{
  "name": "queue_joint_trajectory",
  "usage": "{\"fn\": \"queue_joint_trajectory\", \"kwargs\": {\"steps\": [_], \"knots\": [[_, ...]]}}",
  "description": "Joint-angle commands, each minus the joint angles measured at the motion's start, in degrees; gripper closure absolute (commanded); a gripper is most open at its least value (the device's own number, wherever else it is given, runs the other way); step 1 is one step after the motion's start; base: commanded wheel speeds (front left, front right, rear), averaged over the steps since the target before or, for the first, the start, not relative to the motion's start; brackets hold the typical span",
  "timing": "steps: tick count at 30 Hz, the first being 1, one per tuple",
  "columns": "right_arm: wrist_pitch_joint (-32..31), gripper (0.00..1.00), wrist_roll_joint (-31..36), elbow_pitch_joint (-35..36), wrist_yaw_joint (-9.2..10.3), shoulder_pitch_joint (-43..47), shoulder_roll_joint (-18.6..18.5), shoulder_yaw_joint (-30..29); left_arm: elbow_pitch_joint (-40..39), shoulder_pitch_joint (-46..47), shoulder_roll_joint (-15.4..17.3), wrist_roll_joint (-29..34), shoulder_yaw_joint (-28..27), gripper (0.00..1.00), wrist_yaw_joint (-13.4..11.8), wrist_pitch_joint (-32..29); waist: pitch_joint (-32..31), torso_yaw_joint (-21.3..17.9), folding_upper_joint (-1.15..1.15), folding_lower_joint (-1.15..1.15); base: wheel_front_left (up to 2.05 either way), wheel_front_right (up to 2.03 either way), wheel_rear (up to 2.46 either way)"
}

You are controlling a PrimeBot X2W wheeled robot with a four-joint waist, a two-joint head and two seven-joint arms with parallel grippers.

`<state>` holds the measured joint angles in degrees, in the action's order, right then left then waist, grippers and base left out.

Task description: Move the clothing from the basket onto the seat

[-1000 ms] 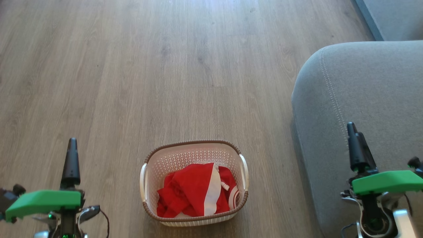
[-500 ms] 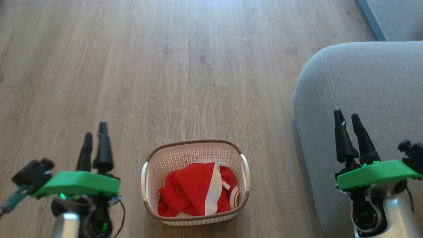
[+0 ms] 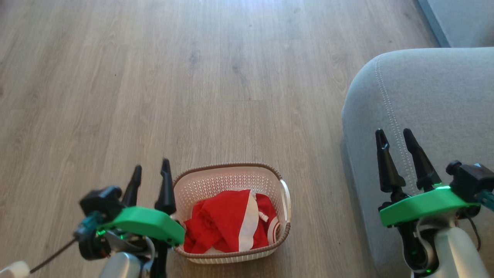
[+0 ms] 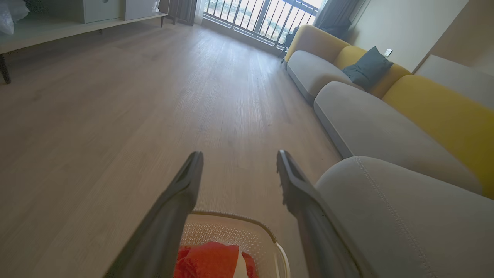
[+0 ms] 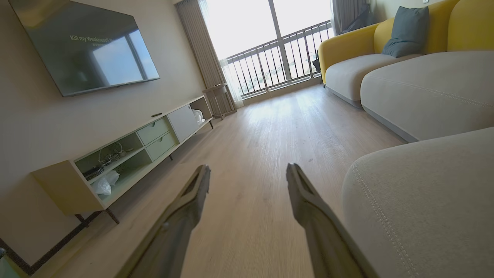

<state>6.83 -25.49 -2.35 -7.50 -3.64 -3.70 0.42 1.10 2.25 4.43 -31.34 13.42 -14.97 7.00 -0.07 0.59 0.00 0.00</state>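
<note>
The cream basket point(image 3: 227, 179) with a brown rim sits on the wood floor, low in the head view. The red clothing point(image 3: 225, 227) lies bunched inside it, a broad white stripe and a drawstring showing; it also peeks up in the left wrist view as red clothing point(image 4: 210, 262) in the basket point(image 4: 231, 231). My left gripper point(image 3: 151, 173) is open, empty, just left of the basket's left rim. My right gripper point(image 3: 394, 136) is open and empty above the grey seat point(image 3: 436, 96), near its stitched edge. The seat point(image 4: 393, 216) lies right of the basket.
More grey and yellow sofa sections point(image 4: 347, 73) with a dark cushion run along the wall. A low TV cabinet point(image 5: 127, 154) and a wall screen point(image 5: 85, 42) stand across the room. A balcony railing point(image 5: 278, 61) is at the far end. Bare wood floor point(image 3: 193, 77) spreads beyond the basket.
Both grippers have stayed open. My left arm has swung right, up to the basket's left rim. My right gripper has shifted slightly left over the seat.
</note>
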Motion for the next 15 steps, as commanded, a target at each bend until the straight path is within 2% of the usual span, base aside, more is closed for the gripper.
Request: {"fn": "queue_joint_trajectory", "kwargs": {"steps": [1, 10, 15], "knots": [[1.0, 0.00, 3.3, 2.7, 0.01, -3.3, -0.7, 1.4, -0.5, 3.3, 1.7, 2.9, 0.9, 0.00, -1.5, 1.0, -0.1, -0.3, 0.00, 0.00, 0.00, 0.00, 0.00], [2.4, 0.00, 8.7, 3.7, 0.01, -3.2, -0.4, 2.4, -1.2, 4.8, 2.7, 7.4, 3.0, 0.00, -8.4, 2.3, 0.0, -1.0, 0.00, 0.00, 0.00, 0.00, 0.00], [3.3, 0.00, 12.3, 4.8, 0.01, -3.7, 0.0, 2.2, -3.6, 5.0, 2.1, 10.1, 1.6, 0.00, -13.8, 3.2, 0.4, -1.4, 0.00, 0.00, 0.00, 0.00, 0.00]]}}
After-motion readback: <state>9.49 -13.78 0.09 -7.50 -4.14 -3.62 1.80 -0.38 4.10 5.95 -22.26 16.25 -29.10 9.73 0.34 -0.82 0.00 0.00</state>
